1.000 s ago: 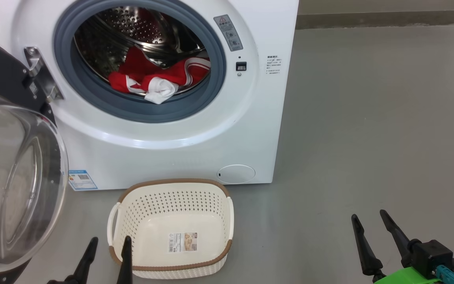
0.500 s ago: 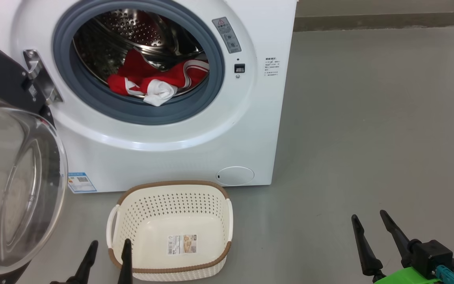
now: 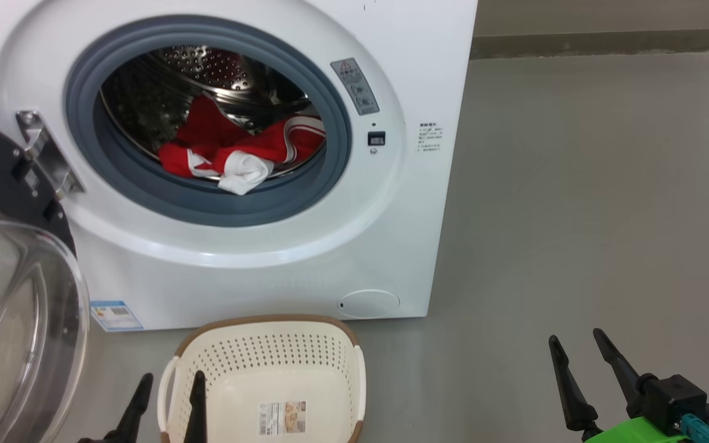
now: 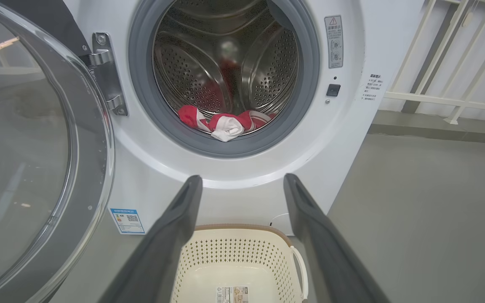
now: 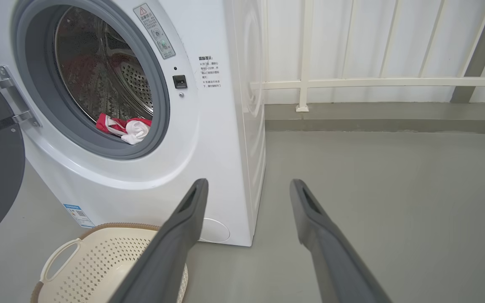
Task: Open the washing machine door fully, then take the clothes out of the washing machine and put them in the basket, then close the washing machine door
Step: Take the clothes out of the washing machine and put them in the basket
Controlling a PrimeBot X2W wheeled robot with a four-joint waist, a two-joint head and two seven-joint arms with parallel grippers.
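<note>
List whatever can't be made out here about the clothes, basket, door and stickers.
- Clothes: garment count unclear in every view; they lie bunched, folds hiding each other.
- Basket: near rim cut off by the head view's bottom edge.
- Door: cut off by the left edge in head and left wrist views, so its swing is uncertain.
- Warning sticker: print too small to read in any view.

We see the clothes (image 3: 231,154) lying low in the washing machine (image 3: 268,264), near its front, the washing machine door (image 3: 16,320) swung out at its left, and the basket (image 3: 268,322) on the floor (image 3: 576,215) just in front of it.
</note>
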